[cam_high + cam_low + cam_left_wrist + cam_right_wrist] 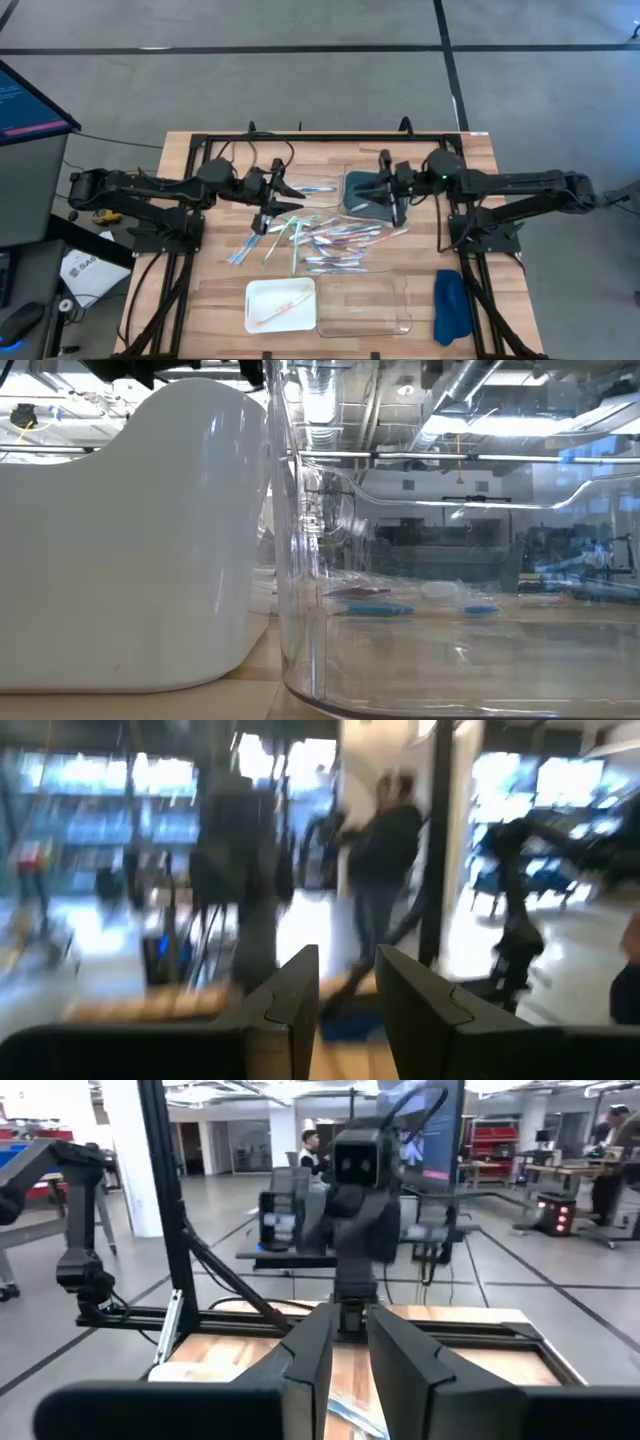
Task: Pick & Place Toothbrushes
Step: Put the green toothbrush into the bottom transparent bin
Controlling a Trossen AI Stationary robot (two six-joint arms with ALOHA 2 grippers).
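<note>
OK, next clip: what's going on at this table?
A two-armed robot is sorting a loose pile of thin plastic toothbrushes in the middle of a wooden table. A white tray at the front already holds one or two; the clear tray beside it looks empty. The left gripper hangs over the pile; the right gripper is over the dark green stand, holding a toothbrush.

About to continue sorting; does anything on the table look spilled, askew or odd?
The toothbrushes lie in a loose, crisscrossed heap across mid-table, a few strays at its left edge. Only one seems to lie in the white tray; the clear tray looks empty. Nothing looks damaged.
</note>
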